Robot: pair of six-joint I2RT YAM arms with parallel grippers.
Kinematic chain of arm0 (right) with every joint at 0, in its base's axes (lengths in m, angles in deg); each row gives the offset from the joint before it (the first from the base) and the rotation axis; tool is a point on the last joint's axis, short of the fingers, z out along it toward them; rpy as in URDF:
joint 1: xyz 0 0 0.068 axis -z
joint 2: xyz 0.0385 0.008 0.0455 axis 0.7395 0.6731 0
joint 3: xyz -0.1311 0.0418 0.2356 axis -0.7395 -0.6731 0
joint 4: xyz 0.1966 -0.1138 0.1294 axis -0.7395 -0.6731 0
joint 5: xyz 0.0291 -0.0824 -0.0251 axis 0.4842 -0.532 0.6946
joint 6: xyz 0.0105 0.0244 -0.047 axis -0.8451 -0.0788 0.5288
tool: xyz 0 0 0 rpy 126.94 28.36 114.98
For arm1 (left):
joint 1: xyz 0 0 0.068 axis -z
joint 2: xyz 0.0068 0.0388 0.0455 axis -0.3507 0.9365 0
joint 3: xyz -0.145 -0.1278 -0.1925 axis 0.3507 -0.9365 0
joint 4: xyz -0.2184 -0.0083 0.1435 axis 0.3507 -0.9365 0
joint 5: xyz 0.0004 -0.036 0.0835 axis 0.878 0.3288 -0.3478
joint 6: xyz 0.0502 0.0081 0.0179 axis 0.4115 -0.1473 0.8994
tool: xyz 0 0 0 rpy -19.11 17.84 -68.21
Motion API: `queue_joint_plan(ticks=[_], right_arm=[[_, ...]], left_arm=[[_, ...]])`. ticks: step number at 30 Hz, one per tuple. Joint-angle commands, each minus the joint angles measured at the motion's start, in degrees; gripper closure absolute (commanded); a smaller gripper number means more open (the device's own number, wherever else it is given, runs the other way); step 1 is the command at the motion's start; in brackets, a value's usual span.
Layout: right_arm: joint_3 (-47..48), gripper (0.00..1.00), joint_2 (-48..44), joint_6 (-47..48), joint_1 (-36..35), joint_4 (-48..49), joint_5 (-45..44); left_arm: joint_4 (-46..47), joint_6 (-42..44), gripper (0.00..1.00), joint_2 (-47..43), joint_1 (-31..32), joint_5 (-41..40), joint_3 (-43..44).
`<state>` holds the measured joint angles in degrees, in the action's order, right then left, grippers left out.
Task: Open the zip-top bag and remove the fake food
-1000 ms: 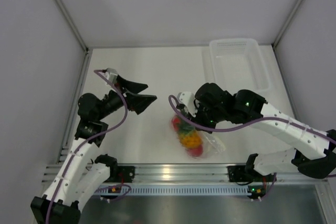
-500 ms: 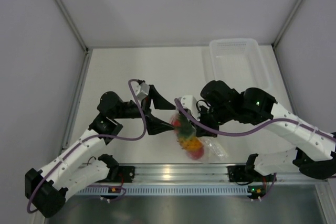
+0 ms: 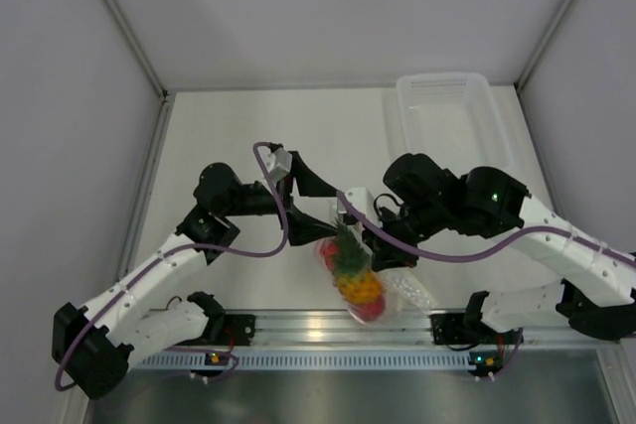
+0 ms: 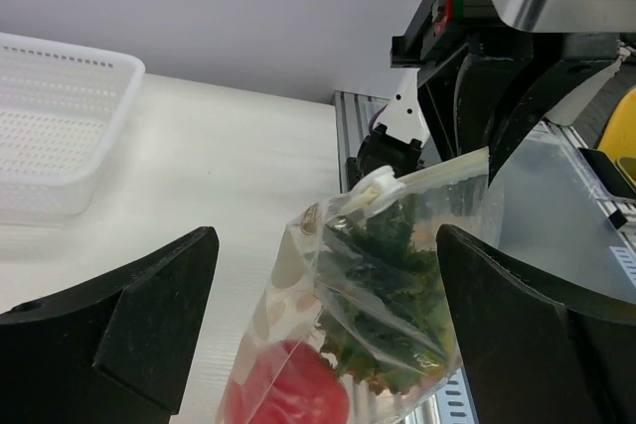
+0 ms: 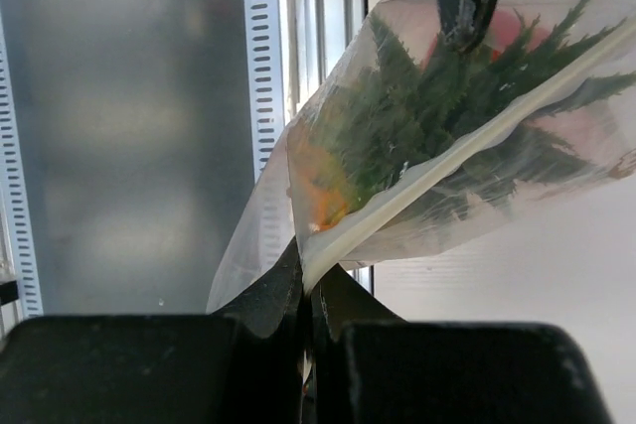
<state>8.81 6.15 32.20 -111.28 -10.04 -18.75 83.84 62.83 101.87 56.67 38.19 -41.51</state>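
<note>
My right claw (image 5: 308, 280) is clenched on one end of the zip strip (image 5: 447, 171) of the bag (image 3: 397, 290), which hangs at six o'clock by the near edge of the table (image 3: 248, 126). Inside it I see the pineapple (image 3: 360, 285) and a red fruit (image 4: 283, 384). My left claw (image 4: 328, 280) is released, its fingers wide on either side of the bag's top. A bin (image 3: 444, 81) sits at one o'clock, and open tabletop spreads toward eleven.
</note>
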Motion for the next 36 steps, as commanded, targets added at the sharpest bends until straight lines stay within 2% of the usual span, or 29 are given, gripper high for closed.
queue_joint_plan(ticks=[1,18,23,26,27,28,30,31,34,36], right_arm=[[3.56,1.00,-2.26,1.87,-1.45,0.19,4.17],[6.54,1.00,-1.64,2.31,-3.20,1.69,10.41],[6.29,1.00,-2.08,2.40,-3.91,2.48,11.83],[5.50,1.00,-2.43,2.49,-4.00,2.83,10.86],[5.32,1.00,-2.52,2.57,-4.00,2.92,10.69],[5.14,1.00,-2.78,2.58,-4.00,3.35,10.51],[4.44,1.00,-3.40,2.75,-3.91,4.15,10.60],[4.35,1.00,-4.01,2.75,-3.99,4.50,10.34],[4.00,1.00,-4.89,2.49,-3.91,5.55,9.98],[4.35,1.00,-5.07,2.23,-4.00,6.08,9.46]], left_arm=[[4.08,1.46,0.02,0.15,0.51,2.20,2.48],[4.08,2.26,0.03,-4.16,3.85,4.65,4.68],[4.08,1.99,0.18,-5.12,4.03,5.27,4.94],[4.08,2.08,0.32,-6.35,4.64,5.09,4.85],[4.08,2.08,0.42,-6.70,4.81,4.92,4.85],[4.08,1.99,0.46,-7.32,4.99,4.74,4.68],[4.08,1.73,0.48,-7.93,5.08,4.65,4.33],[4.08,1.64,0.54,-8.55,5.08,4.39,3.89],[4.08,1.73,0.63,-9.78,5.08,3.86,3.19],[4.08,1.64,0.64,-10.22,5.08,3.16,3.01]])
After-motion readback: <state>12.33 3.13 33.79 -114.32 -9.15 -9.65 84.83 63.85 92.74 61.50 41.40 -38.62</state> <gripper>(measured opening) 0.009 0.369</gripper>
